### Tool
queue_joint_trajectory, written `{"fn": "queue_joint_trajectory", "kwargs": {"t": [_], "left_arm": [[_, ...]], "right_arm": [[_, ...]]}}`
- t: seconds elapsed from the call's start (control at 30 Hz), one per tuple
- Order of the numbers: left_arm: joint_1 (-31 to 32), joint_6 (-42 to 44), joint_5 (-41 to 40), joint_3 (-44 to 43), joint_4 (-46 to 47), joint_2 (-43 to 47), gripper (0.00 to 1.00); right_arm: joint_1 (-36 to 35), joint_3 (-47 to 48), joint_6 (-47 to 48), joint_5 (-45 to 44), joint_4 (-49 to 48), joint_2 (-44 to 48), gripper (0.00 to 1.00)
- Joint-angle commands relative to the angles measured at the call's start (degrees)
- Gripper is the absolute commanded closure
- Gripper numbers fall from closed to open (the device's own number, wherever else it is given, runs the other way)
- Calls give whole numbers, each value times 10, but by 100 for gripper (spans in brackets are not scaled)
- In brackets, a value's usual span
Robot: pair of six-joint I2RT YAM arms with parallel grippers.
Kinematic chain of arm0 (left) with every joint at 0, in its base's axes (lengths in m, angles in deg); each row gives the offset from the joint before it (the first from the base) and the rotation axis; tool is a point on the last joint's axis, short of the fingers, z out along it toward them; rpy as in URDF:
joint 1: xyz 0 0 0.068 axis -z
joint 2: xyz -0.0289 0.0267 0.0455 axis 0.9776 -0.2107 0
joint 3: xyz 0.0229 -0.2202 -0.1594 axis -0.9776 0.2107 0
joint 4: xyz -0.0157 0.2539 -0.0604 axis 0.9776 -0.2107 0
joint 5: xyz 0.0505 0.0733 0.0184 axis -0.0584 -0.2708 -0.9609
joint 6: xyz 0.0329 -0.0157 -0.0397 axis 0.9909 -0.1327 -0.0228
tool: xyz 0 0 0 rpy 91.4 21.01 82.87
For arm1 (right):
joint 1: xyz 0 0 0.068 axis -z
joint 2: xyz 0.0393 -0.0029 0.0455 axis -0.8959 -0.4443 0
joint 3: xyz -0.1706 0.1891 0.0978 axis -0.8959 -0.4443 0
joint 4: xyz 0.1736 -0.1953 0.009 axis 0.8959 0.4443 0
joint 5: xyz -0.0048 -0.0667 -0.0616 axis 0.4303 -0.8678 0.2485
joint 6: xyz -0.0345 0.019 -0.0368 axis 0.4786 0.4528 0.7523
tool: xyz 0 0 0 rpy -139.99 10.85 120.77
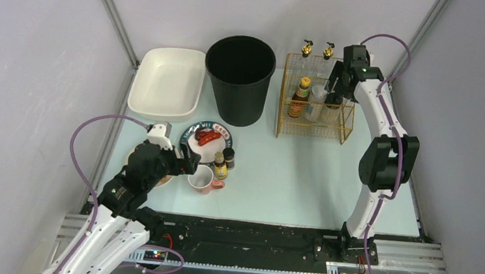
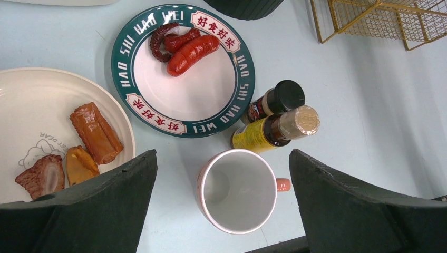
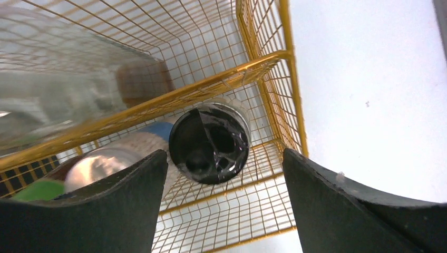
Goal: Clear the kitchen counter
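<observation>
Kitchen counter (image 1: 288,186): lying pale mint-green between grey walls, seen from above, bearing every item listed here.
White tray (image 1: 168,82): sitting at the far left corner.
Black bin (image 1: 239,78): standing just right of the tray.
Gold wire rack (image 1: 312,126): standing at the far right, holding several bottles, among them a yellow-capped bottle (image 1: 301,96).
Green-rimmed plate (image 1: 207,148): lying in front of the bin, carrying red sausages (image 1: 207,136).
Mug (image 1: 200,178): standing upright just beside the plate's near edge, handle pointing right.
Yellow-labelled bottle (image 1: 220,168): standing just right of the mug.
Black-capped bottle (image 1: 229,157): standing just behind the yellow-labelled one, at the plate's right rim.
Left gripper (image 1: 189,162): hovering at the mug's left, low over the near-left counter.
Right gripper (image 1: 335,85): reaching down over the rack's right end.

Left fingers (image 2: 121,200): standing wide apart in the left wrist view, gripping nothing, framing the mug from above.
Cream plate (image 2: 31,105): lying left of the green-rimmed plate, bearing brown food pieces (image 2: 96,132).

Right fingers (image 3: 363,211): standing well apart in the right wrist view, clamping nothing.
Black-lidded jar (image 3: 210,143): sitting inside the rack's corner, showing between both fingers, touching neither.
Clear bottle (image 3: 52,89): showing blurred behind the wire at left, contents not discernible.
</observation>
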Motion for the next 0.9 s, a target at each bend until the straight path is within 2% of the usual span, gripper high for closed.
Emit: {"fn": "queue_joint_trajectory", "kwargs": {"t": [0.0, 0.2, 0.4, 0.67, 0.87], "left_arm": [[4, -5, -4, -18, 3, 0, 2], [3, -5, -3, -18, 3, -3, 2], [4, -6, -3, -18, 3, -3, 2], [4, -8, -4, -18, 3, 1, 2], [4, -7, -4, -18, 3, 3, 2]], "right_arm": [[-2, -2, -9, -22, -1, 82, 16], [-24, -48, -1, -46, -16, 157, 16], [-87, -144, 6, -49, -58, 273, 16], [-223, -213, 14, 11, -72, 366, 17], [-318, -220, 4, 97, -70, 360, 17]]}}
